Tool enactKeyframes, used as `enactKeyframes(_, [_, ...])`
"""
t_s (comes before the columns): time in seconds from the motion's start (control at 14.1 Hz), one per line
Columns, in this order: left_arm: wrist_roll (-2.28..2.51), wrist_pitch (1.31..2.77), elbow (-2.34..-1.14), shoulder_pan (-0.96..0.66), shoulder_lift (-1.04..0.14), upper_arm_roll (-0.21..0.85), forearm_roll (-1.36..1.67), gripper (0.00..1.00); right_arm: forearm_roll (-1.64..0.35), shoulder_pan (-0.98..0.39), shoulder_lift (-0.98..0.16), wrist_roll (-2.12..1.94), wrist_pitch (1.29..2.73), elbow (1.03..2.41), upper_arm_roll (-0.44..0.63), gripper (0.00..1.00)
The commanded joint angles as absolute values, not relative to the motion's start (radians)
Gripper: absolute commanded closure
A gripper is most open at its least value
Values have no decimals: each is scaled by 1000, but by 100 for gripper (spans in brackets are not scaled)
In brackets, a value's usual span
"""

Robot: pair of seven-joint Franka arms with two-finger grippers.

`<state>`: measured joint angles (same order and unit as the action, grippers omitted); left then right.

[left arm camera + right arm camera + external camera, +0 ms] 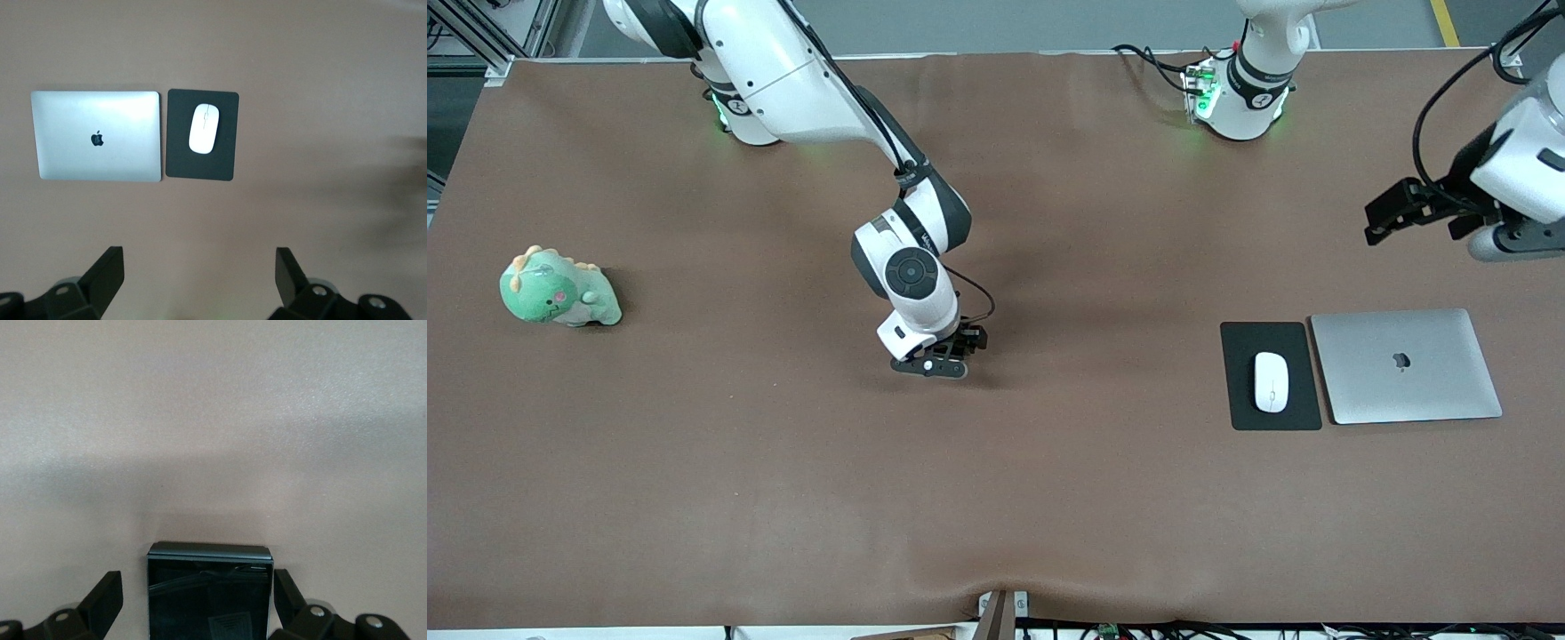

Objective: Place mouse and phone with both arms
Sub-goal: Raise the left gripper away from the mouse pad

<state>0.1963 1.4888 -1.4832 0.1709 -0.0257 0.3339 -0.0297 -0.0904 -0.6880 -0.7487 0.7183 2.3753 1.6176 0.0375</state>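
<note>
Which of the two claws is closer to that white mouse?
Left. The left gripper hangs open above the table near the laptop beside the mouse; the right gripper sits mid-table, straddling the phone.

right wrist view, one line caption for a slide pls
Open right gripper straddling the black phone on the brown table.

Brown matte cover (694,462) spread over whole table, slightly rippled at edge nearest front camera. Grey floor (1005,22) showed past table by arm bases, yellow line (1445,22) painted on it. Metal framing (480,31) stood at one corner. Light even, shadows soft.
</note>
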Motion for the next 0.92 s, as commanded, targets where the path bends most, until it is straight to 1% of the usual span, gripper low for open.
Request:
enactKeyframes(0.0, [178, 1500, -1569, 140, 50, 288, 0, 0, -74, -684, -752, 753, 2365, 1615, 35, 0])
enactKeyframes(0.21, [179, 1512, -1626, 112, 90, 245, 31, 0, -74, -683, -758, 762, 2370, 1615, 34, 0])
enactKeyframes(0.43, [198, 1503, -1623, 107, 94, 245, 31, 0, -71, -683, -776, 761, 2382, 1614, 34, 0])
enactKeyframes(0.5, [202, 1487, -1614, 92, 94, 235, 29, 0, -71, -681, -776, 761, 2384, 1612, 35, 2])
enactKeyframes(0.57, [207, 1479, -1612, 80, 92, 216, 28, 0, -71, -680, -776, 761, 2385, 1611, 35, 32])
enactKeyframes(0.64, [219, 1477, -1614, 80, 94, 215, 28, 0, -71, -677, -776, 761, 2384, 1611, 35, 53])
enactKeyframes(0.71, [224, 1477, -1614, 75, 94, 215, 29, 0, -72, -667, -772, 761, 2382, 1608, 34, 64])
enactKeyframes(0.85, [225, 1477, -1612, 46, 94, 192, 28, 0, -74, -646, -759, 755, 2375, 1605, 34, 66])
